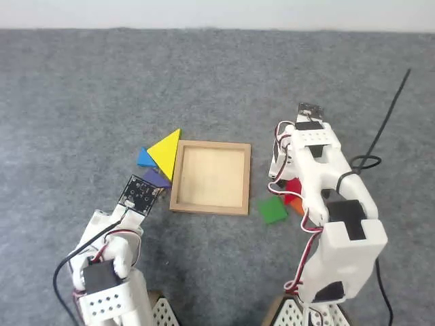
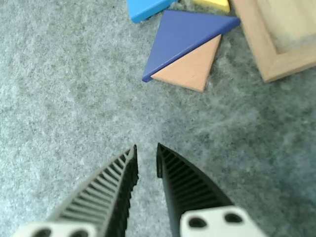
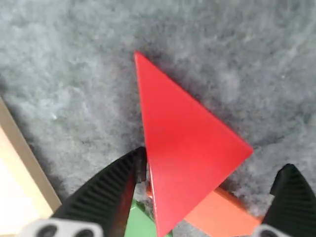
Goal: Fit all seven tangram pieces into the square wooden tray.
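Jaws on the left arm hang low at the near left over the grey-felted tabletop (image 1: 81,102), parted only by a narrow slit and holding nothing. Just beyond their tips lies the purple piece (image 2: 185,37), with a small peach triangle lying along one side. At the near right, the right arm's jaws are spread wide, straddling the red triangle (image 3: 187,143). It lies partly on top of the orange piece (image 3: 217,217), with the green piece (image 1: 272,209) just beside them towards the tray. The square wooden tray (image 1: 212,145) sits in the middle between the two arms and is empty. Off its far-left corner lie the yellow triangle and, farther out, the blue piece. These pieces look like thin, stiff painted wood, so they are probably light, unbending and not fragile, though likely slick on the painted faces and edges. The red triangle's sloping sides would tend to squirt out of a squeeze, so it probably grips best with one jaw flat on the long edge and the other near the opposite corner. Where it rides up on the orange piece, the raised edge should give a jaw room to get under. The felt may let a tip press down beside an edge.
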You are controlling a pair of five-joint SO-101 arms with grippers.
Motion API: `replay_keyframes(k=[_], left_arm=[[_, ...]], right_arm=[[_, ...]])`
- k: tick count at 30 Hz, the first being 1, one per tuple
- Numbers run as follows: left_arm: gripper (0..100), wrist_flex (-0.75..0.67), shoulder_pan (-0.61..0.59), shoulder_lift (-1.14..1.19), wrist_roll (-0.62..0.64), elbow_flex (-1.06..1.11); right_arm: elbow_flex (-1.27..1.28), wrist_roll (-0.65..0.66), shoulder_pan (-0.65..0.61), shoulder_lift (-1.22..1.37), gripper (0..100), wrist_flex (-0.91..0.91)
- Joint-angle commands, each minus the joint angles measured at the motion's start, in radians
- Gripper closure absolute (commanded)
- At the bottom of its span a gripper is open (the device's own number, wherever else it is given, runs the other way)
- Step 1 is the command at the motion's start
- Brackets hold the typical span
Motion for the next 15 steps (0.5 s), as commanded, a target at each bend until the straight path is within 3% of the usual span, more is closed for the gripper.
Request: replay_keyframes(k=[1,6,10,15], left_arm=[[93,-0.009,-0.008,-0.020,-0.006,-0.015],[93,-0.008,-0.008,-0.020,-0.006,-0.015],[93,-0.008,-0.009,-0.020,-0.006,-0.015],[93,-0.008,-0.008,-0.020,-0.006,-0.015]], right_arm=[[-0.029,0.015,0.018,0.008,61.5,0.007],[-0.029,0.043,0.018,0.008,62.1,0.010],[-0.031,0.086,0.018,0.008,71.3,0.002],[-0.031,0.117,0.018,0.008,72.3,0.002]])
